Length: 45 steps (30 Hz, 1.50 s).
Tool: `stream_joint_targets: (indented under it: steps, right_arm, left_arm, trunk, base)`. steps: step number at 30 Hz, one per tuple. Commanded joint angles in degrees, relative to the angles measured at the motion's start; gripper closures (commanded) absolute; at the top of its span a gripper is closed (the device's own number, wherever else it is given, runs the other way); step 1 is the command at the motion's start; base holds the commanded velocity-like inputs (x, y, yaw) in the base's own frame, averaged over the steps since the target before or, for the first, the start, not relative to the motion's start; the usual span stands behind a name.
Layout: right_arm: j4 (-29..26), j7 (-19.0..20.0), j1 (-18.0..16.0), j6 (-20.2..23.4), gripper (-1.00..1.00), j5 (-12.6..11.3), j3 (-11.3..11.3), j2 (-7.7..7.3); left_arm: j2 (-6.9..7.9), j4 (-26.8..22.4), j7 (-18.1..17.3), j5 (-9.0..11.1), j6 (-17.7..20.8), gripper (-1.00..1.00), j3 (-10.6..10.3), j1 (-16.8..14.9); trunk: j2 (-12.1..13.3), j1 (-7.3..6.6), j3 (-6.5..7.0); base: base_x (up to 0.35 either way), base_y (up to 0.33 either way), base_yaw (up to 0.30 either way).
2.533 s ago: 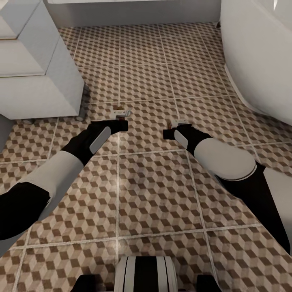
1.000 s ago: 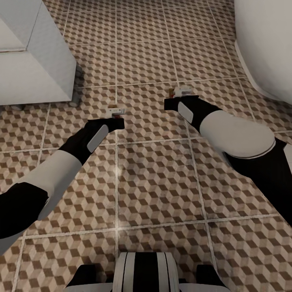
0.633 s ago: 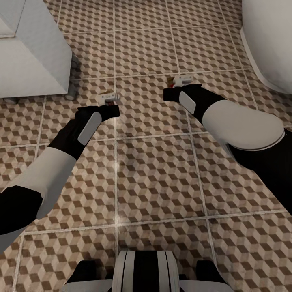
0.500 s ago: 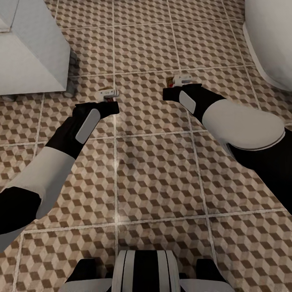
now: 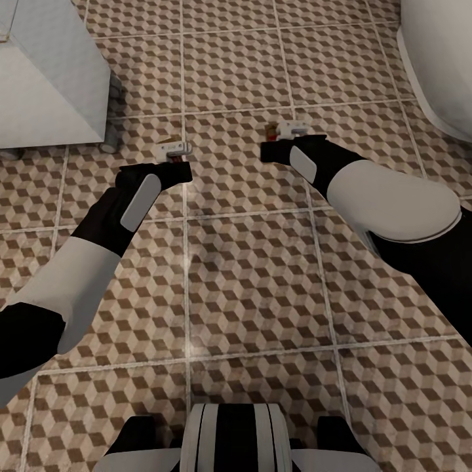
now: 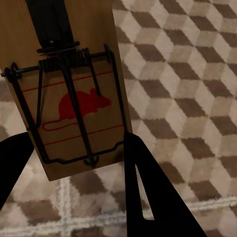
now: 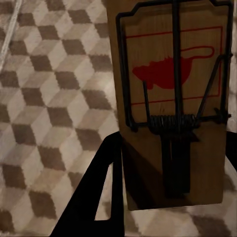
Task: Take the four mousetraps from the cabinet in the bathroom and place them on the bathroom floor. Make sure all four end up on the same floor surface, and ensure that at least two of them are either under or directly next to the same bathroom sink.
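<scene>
Mousetraps [image 6: 69,94] [image 7: 173,98], tan boards with red mouse prints and wire springs, pinched in my left gripper [image 6: 79,148] and right gripper [image 7: 170,143] above cube-patterned floor [image 5: 249,275].

Underfoot, bathroom floor [image 5: 249,262] of large square tiles with a brown-and-beige cube pattern and pale grout lines, running from 6 o'clock up to 12 o'clock in the head view. Resting on it at about 10 o'clock, a small white drawer unit [image 5: 46,85] on little round feet, and at about 2 o'clock the curved white wall of a bathtub [image 5: 439,65]. Same cube tiling seen close below in both wrist views [image 6: 187,98] [image 7: 54,98].
</scene>
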Motion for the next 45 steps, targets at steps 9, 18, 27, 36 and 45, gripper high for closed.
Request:
stream_joint_targets:
  steps: [9, 18, 27, 36, 45]
  right_arm:
    - [0.1, 0.7, -0.1, 0.6, 1.0, -0.4, 0.5, 0.05]
    - [0.1, 1.3, -0.1, 0.4, 1.0, -0.3, 0.5, 0.05]
    - [0.1, 2.8, -0.1, -0.6, 1.0, -0.3, 0.5, 0.05]
    - [0.0, 3.2, -0.1, -0.5, 1.0, -0.3, -0.1, 0.05]
    - [0.0, 3.3, -0.1, -0.7, 1.0, -0.3, -3.6, 0.05]
  left_arm:
    - [-0.04, -0.1, 1.2, 0.4, 0.1, 1.0, -0.2, 0.0]
    - [-0.35, -0.1, 2.4, 0.0, 0.1, 1.0, -0.3, -0.1]
    - [-0.08, -0.4, 2.5, 0.0, 0.0, 1.0, -0.3, 0.0]
    - [-0.39, -0.5, 2.6, 0.0, 0.0, 1.0, -0.3, -0.1]
    - [-0.65, -0.6, 2.7, -0.1, 0.1, 1.0, -0.4, -0.1]
  trunk:
    - [0.0, -0.01, -0.03]
    - [0.0, -0.01, -0.03]
    - [0.0, -0.01, -0.03]
    - [0.0, -0.01, -0.03]
    - [0.0, -0.01, -0.03]
  base:
    - [0.0, 0.0, 0.0]
    - [0.0, 0.0, 0.0]
    - [0.0, 0.0, 0.0]
    - [0.121, 0.0, 0.0]
    - [0.328, 0.0, 0.0]
